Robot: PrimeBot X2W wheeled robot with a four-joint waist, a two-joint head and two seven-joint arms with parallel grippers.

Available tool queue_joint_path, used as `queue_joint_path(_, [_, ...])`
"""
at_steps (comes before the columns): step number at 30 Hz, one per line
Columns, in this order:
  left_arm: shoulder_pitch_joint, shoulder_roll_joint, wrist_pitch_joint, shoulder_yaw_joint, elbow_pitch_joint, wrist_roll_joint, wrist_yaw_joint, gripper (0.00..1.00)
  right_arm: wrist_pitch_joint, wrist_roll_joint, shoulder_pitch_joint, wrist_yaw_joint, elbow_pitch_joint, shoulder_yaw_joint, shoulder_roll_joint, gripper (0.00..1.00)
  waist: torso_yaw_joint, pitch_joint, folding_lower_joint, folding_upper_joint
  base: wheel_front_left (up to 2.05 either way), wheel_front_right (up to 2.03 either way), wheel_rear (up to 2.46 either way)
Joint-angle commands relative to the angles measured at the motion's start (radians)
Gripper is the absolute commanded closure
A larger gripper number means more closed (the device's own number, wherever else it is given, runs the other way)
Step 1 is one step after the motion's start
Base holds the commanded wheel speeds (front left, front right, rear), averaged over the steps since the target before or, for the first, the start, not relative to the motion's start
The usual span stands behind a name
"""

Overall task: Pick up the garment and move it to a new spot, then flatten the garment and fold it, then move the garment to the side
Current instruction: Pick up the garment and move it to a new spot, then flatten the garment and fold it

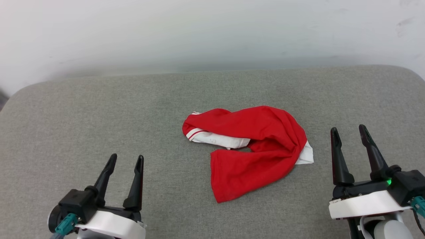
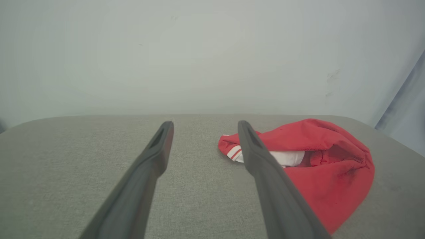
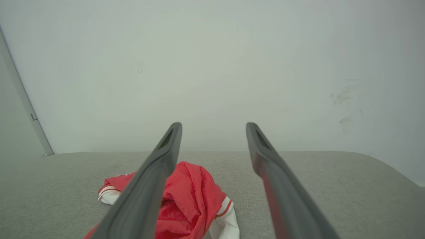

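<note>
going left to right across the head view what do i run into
left gripper, open → garment, crumpled on the grey cushion → right gripper, open

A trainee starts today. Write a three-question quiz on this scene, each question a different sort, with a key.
1. True or false: the garment lies crumpled on the grey cushion, and neither end effector touches it.
2. Pick one. The left end effector is: A) shut on the garment; B) open and empty; C) shut on nothing.
3. Fill in: in the head view, the end effector that stands higher in the picture is the ___ end effector.

Key: 1 true; 2 B; 3 right.
</note>
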Motion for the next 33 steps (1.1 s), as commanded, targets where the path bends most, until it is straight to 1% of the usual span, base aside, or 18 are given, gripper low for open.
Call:
queue_joint_path(1, [0.011, -0.013, -0.002, 0.006, 0.007, 0.004, -0.015, 0.00, -0.002, 0.010, 0.003, 0.000, -0.001, 0.009, 0.001, 0.00, -0.008, 0.005, 0.0001, 0.0000, 0.00, 0.00, 0.00])
queue_joint_path(7, [-0.023, -0.022, 0.006, -0.011, 0.037, 0.015, -0.047, 0.00, -0.002, 0.006, -0.003, 0.000, -0.006, 0.026, 0.001, 0.00, -0.030, 0.033, 0.0001, 0.0000, 0.00, 0.00, 0.00])
queue_joint_path(9, [-0.054, -0.023, 0.027, -0.021, 0.037, 0.017, -0.048, 0.00, -0.002, 0.003, -0.006, 0.000, -0.009, 0.028, 0.001, 0.00, -0.040, 0.053, 0.0001, 0.0000, 0.00, 0.00, 0.00])
queue_joint_path(11, [-0.096, -0.025, 0.074, -0.039, 0.033, 0.022, -0.050, 0.00, -0.002, 0.002, -0.014, 0.000, -0.012, 0.026, 0.001, 0.00, -0.047, 0.078, 0.0001, 0.0000, 0.00, 0.00, 0.00])
queue_joint_path(12, [-0.119, -0.031, 0.109, -0.048, 0.034, 0.014, -0.049, 0.00, -0.002, 0.001, -0.016, 0.000, -0.013, 0.024, 0.001, 0.00, -0.050, 0.089, 0.0001, 0.0000, 0.00, 0.00, 0.00])
queue_joint_path(15, [-0.214, -0.037, 0.260, -0.080, 0.040, 0.001, -0.044, 0.00, -0.002, -0.004, -0.025, 0.000, -0.016, 0.023, 0.001, 0.00, -0.058, 0.126, 0.0001, 0.0000, 0.00, 0.00, 0.00])
queue_joint_path(20, [-0.386, -0.021, 0.600, -0.150, 0.077, -0.018, -0.044, 0.00, -0.002, -0.005, -0.046, 0.000, -0.024, 0.031, 0.001, 0.00, -0.070, 0.186, 0.0001, 0.0000, 0.00, 0.00, 0.00])
queue_joint_path(23, [-0.477, -0.033, 0.732, -0.169, 0.102, -0.027, -0.035, 0.00, -0.002, -0.003, -0.058, 0.000, -0.028, 0.035, 0.001, 0.00, -0.080, 0.219, 0.0001, 0.0000, 0.00, 0.00, 0.00])
queue_joint_path(26, [-0.547, -0.045, 0.819, -0.184, 0.144, -0.044, -0.040, 0.00, -0.002, 0.000, -0.069, 0.000, -0.032, 0.039, 0.001, 0.00, -0.091, 0.252, 0.0001, 0.0000, 0.00, 0.00, 0.00])
queue_joint_path(28, [-0.584, -0.056, 0.858, -0.189, 0.178, -0.053, -0.040, 0.00, -0.002, 0.002, -0.076, 0.000, -0.032, 0.040, 0.001, 0.00, -0.098, 0.270, 0.0001, 0.0000, 0.00, 0.00, 0.00])
queue_joint_path(30, [-0.611, -0.061, 0.879, -0.193, 0.214, -0.050, -0.036, 0.00, -0.002, 0.004, -0.082, 0.000, -0.034, 0.037, 0.001, 0.00, -0.105, 0.288, 0.0001, 0.0000, 0.00, 0.00, 0.00])
queue_joint_path(33, [-0.643, -0.069, 0.877, -0.195, 0.267, -0.043, -0.030, 0.00, -0.002, 0.008, -0.089, 0.000, -0.038, 0.034, 0.001, 0.00, -0.110, 0.312, 0.0001, 0.0000, 0.00, 0.00, 0.00])
